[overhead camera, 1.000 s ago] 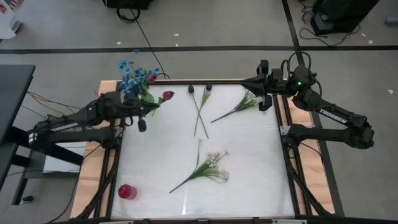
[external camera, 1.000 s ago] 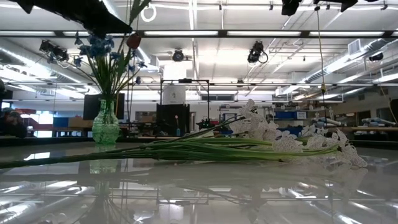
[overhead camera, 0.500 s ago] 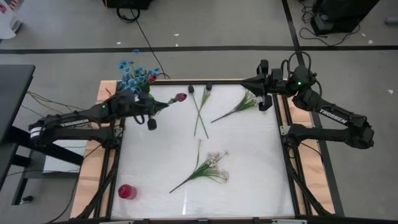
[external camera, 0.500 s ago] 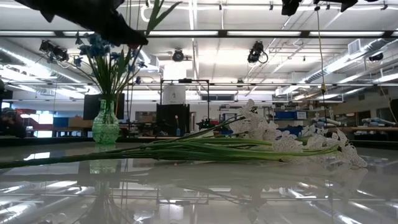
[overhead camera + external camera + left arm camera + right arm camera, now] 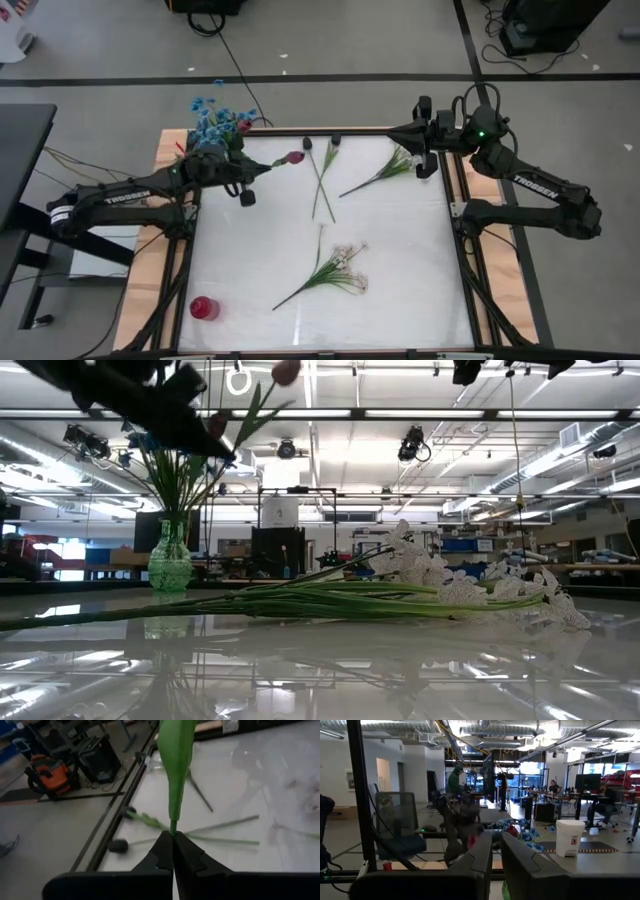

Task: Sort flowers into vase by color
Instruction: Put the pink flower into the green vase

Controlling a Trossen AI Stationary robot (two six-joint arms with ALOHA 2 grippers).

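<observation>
Left gripper (image 5: 252, 171) carries a pink-red tulip (image 5: 293, 157) beside the vase (image 5: 169, 563)

Its fingers (image 5: 165, 851) are pressed together on the green stem just under a leaf, the bud ahead of the tips and the vase with its blue blossoms (image 5: 209, 122) close behind the wrist; to do this well, I judge, tip the stem end downward and bring it over the vase mouth before letting go, clear of the blooms already in; the right gripper (image 5: 428, 152) waits at the far edge with its jaws slightly apart, a white spray (image 5: 385, 170) lying just beside it; the glossy white table (image 5: 400, 260) also bears two crossed dark buds (image 5: 322, 178), a second white spray (image 5: 335, 267) and a small red cup (image 5: 203, 308); beyond lies a workshop with ceiling strip lights, desks and monitors.
</observation>
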